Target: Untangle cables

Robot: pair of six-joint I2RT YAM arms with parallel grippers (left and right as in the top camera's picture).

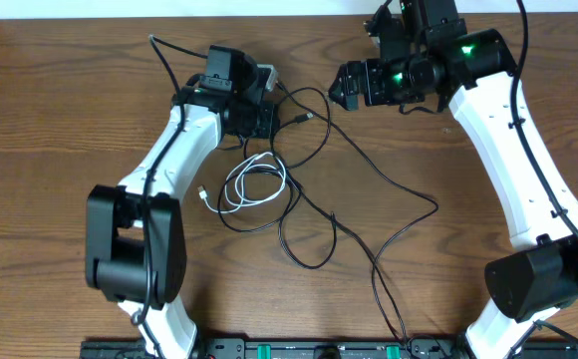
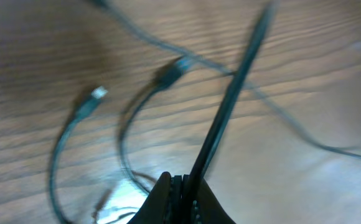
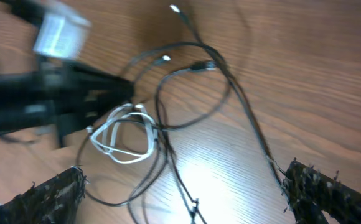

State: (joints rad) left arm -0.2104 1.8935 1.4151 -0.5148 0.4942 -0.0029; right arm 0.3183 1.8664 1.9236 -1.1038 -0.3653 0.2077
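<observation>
The wooden worktop (image 1: 60, 120) is carrying everything. The left arm (image 1: 169, 160) is reaching toward the far edge, just left of centre. The left claw (image 2: 182, 186) is pinching shut on a black cable (image 2: 230, 93), which is running straight up from its fingertips. The right claw (image 1: 343, 86) is hanging near the far edge, right of centre, with its fingers spread wide and gripping nothing. The black cables (image 1: 369, 170) are sprawling in crossed loops across the middle of the worktop. The white cable (image 1: 254, 184) is lying coiled among them, toward the left.
</observation>
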